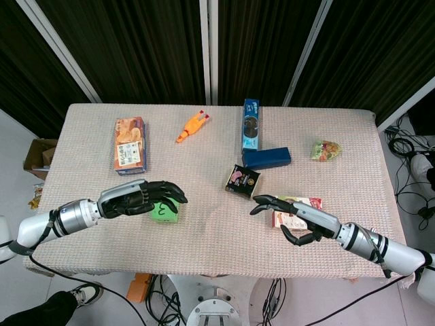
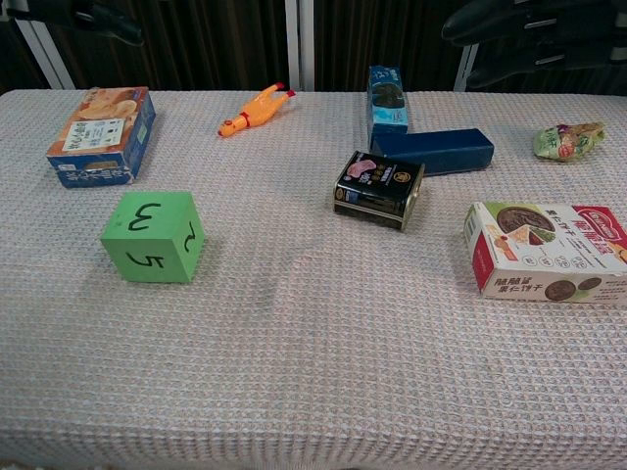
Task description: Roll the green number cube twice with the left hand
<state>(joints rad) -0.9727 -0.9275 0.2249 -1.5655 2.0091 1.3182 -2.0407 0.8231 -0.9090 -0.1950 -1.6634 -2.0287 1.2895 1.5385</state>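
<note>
The green number cube (image 2: 154, 236) stands on the table's left half, with 3 on top, 5 on the front face and 2 on the right side. In the head view the cube (image 1: 165, 212) peeks out from under my left hand (image 1: 139, 197). The hand's dark fingers reach out over the cube and hold nothing. The chest view shows this hand (image 2: 93, 18) high above the table, apart from the cube. My right hand (image 1: 293, 217) hovers with fingers spread over the red and white box (image 1: 307, 202), also high at the top of the chest view (image 2: 534, 34).
A biscuit box (image 1: 129, 145) lies behind the cube. An orange rubber chicken (image 1: 192, 126), a blue cookie box (image 1: 251, 124), a dark blue box (image 1: 266, 157), a black tin (image 1: 242, 180) and a green snack bag (image 1: 326, 150) lie further back and right on the cloth-covered table (image 1: 204, 244).
</note>
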